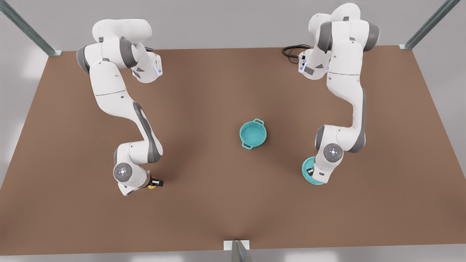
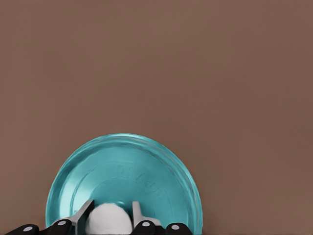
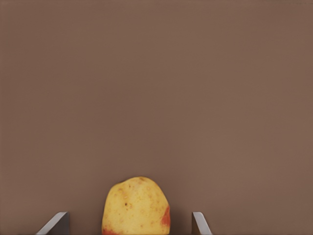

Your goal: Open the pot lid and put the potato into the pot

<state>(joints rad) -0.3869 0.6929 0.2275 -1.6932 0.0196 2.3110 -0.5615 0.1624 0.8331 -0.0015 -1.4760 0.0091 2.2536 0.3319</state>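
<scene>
My left gripper (image 2: pixel 111 220) clamped on the white knob of the one pot lid (image 2: pixel 122 178), lower right in the front view, my right gripper (image 3: pixel 129 225) spread around the one potato (image 3: pixel 135 206), lower left, fingers clear of it, one open pot (image 1: pixel 253 134) centre.

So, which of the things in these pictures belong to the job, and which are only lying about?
Job:
- round teal pot, open
- flat teal lid, white knob between left hand fingers
- yellow oval potato, between open right hand fingers

Lying about:
- black cable on brown table
</scene>
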